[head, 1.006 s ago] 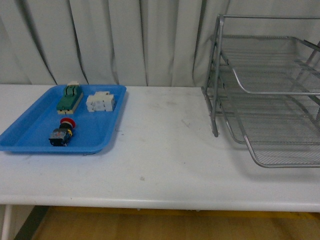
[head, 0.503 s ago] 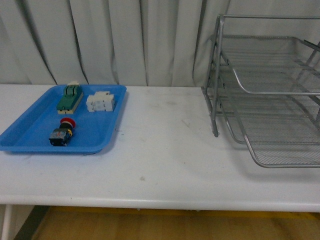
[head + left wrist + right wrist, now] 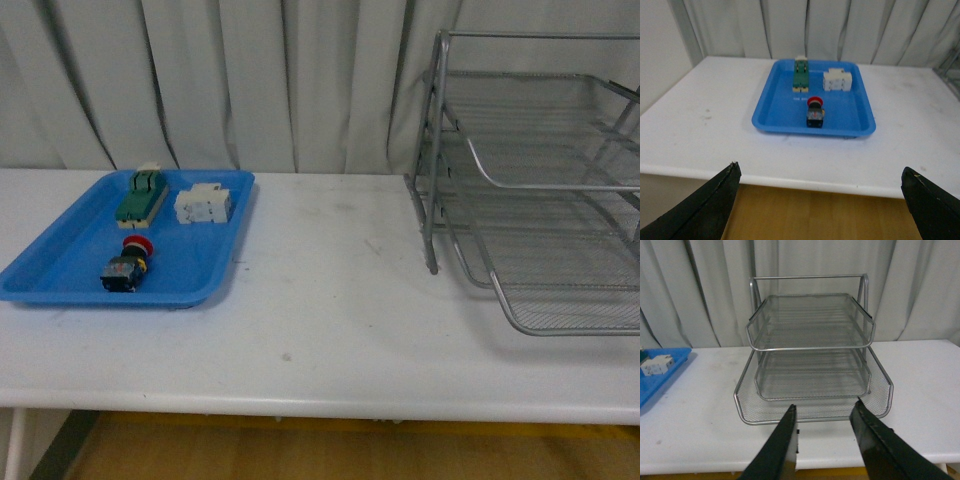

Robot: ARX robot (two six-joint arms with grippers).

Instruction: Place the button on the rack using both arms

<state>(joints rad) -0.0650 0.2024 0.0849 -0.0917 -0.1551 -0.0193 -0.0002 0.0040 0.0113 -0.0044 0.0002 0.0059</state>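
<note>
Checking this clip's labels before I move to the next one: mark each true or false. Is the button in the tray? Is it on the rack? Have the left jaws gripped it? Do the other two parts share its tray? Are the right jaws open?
1. The button lies in the blue tray. True.
2. The button rests on the rack. False: the tiers in view hold nothing.
3. The left jaws are shut on the button. False: they stand wide open and empty, well apart from it.
4. The green-and-cream switch block and the white block share the tray with the button. True.
5. The right jaws are open and face the rack. True.
</note>
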